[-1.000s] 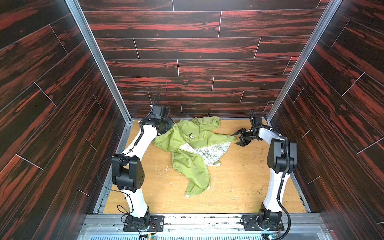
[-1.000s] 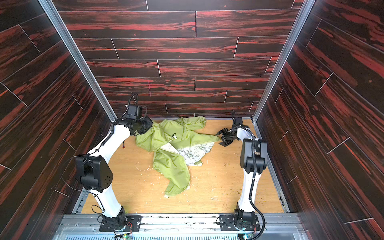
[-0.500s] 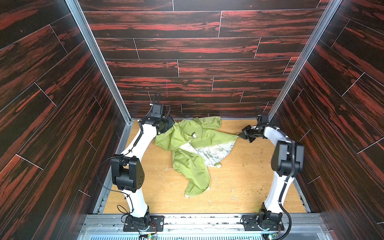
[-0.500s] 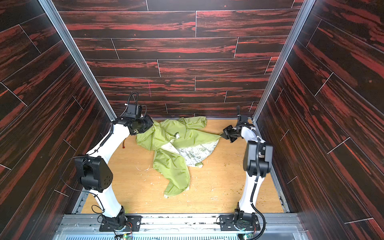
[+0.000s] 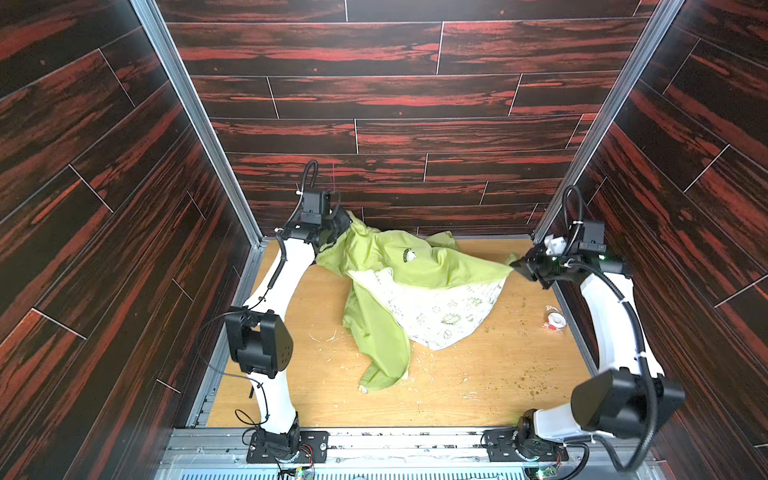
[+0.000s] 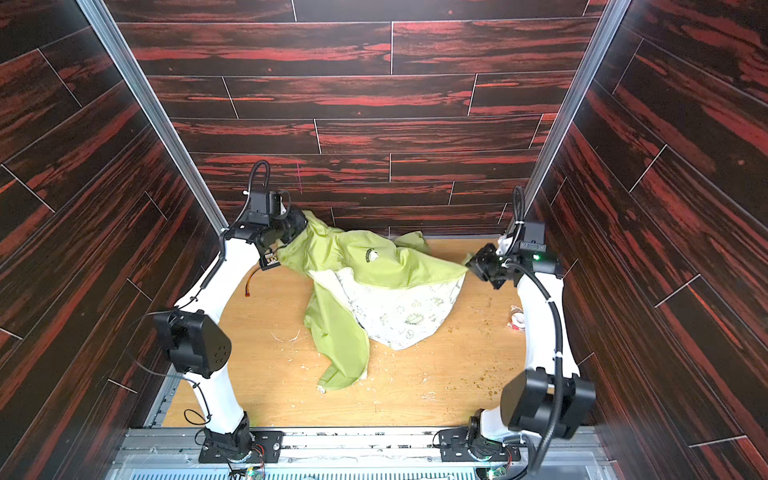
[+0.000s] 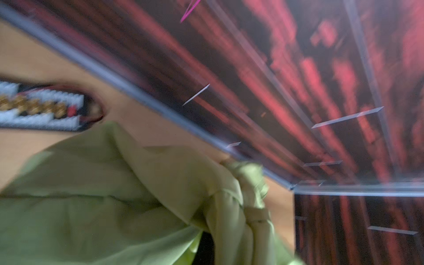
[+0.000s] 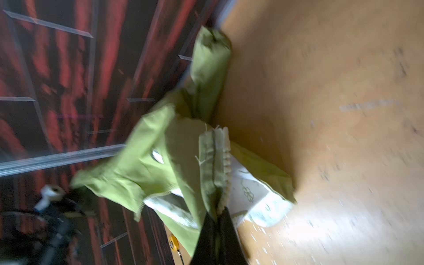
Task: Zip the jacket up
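Both top views: thin lime-green hooded windbreaker jacket hangs stretched over the wooden desk, ten to two o'clock. The left tool and right tool each pinch an edge, likely to spread it before zipping.

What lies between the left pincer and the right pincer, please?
The jacket, stretched from the left pincer to the right pincer, both shut on it; both top views show this.
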`<move>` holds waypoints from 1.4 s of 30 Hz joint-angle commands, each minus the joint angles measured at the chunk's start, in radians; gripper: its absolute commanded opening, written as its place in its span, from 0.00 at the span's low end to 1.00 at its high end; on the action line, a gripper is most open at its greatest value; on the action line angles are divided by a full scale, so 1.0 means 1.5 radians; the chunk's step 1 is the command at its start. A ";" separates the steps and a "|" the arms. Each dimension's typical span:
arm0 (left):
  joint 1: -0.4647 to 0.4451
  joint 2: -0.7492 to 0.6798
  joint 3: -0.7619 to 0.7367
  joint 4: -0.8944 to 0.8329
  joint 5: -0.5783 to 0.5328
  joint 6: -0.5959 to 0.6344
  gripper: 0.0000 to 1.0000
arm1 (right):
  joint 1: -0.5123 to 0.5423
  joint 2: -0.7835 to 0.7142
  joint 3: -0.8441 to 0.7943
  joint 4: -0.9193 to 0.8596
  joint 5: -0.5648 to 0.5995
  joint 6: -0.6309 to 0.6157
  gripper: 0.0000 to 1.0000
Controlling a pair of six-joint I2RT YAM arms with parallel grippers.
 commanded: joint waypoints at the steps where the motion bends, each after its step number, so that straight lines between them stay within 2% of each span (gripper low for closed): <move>1: -0.002 0.061 0.063 0.064 -0.031 -0.063 0.00 | 0.024 -0.073 -0.025 -0.120 0.062 -0.023 0.00; 5: -0.016 0.177 0.202 0.006 -0.061 -0.082 0.00 | 0.050 -0.139 -0.097 -0.162 0.071 0.005 0.00; 8: -0.028 0.306 0.405 -0.103 -0.064 -0.083 0.00 | 0.072 -0.169 -0.170 -0.165 0.074 0.019 0.00; 11: -0.037 0.419 0.580 -0.190 -0.056 -0.094 0.00 | 0.091 -0.173 -0.233 -0.144 0.033 0.022 0.14; 13: -0.039 0.445 0.610 -0.201 -0.043 -0.115 0.30 | 0.111 -0.158 -0.245 -0.140 -0.008 0.009 0.27; 14: -0.040 0.441 0.601 -0.201 -0.044 -0.118 0.45 | 0.122 -0.154 -0.241 -0.145 -0.002 0.002 0.36; 15: -0.043 0.427 0.583 -0.200 -0.051 -0.111 0.54 | 0.127 -0.155 -0.235 -0.152 0.006 -0.005 0.46; 17: -0.048 0.381 0.523 -0.182 -0.061 -0.086 0.61 | 0.127 -0.154 -0.216 -0.161 0.022 -0.018 0.59; 19: -0.052 0.324 0.444 -0.153 -0.065 -0.067 0.63 | 0.127 -0.141 -0.195 -0.162 0.049 -0.034 0.65; 24: -0.052 0.207 0.300 -0.162 -0.080 -0.045 0.64 | 0.126 -0.063 -0.169 -0.107 0.064 -0.067 0.67; 30: -0.069 0.069 0.089 -0.185 -0.040 -0.036 0.65 | 0.127 0.079 -0.157 -0.009 0.072 -0.108 0.67; 32: -0.083 0.026 -0.003 -0.140 -0.027 -0.048 0.65 | 0.128 0.124 -0.150 0.004 0.065 -0.122 0.67; 37: -0.112 0.000 -0.130 -0.063 0.009 -0.107 0.65 | 0.134 0.160 -0.174 0.019 0.065 -0.147 0.67; 42: -0.140 0.030 -0.147 -0.035 0.029 -0.142 0.64 | 0.134 0.147 -0.234 0.031 0.085 -0.159 0.67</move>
